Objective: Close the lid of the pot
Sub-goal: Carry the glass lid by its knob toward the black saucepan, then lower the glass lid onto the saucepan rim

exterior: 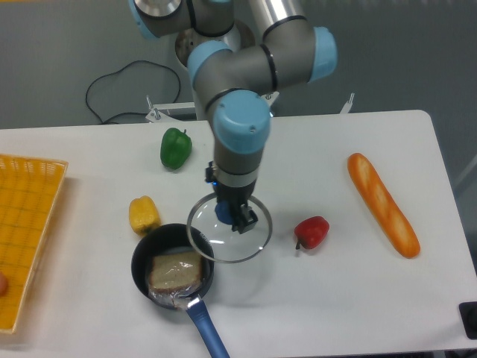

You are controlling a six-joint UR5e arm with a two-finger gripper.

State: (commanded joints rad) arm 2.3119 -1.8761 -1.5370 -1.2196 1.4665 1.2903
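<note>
The pot point(173, 267) is a small black saucepan with a blue handle pointing toward the table's front edge; a wrapped sandwich lies inside it. The lid point(227, 239), a clear glass disc with a metal rim, hangs in the air just right of the pot, its left edge overlapping the pot's right rim. My gripper point(232, 214) points down and is shut on the lid's blue knob, which is mostly hidden by the fingers.
A yellow pepper point(144, 214) sits just behind-left of the pot. A green pepper point(176, 148) lies further back. A red pepper point(311, 232) is right of the lid, a baguette point(382, 204) at the far right. An orange tray point(26, 224) fills the left edge.
</note>
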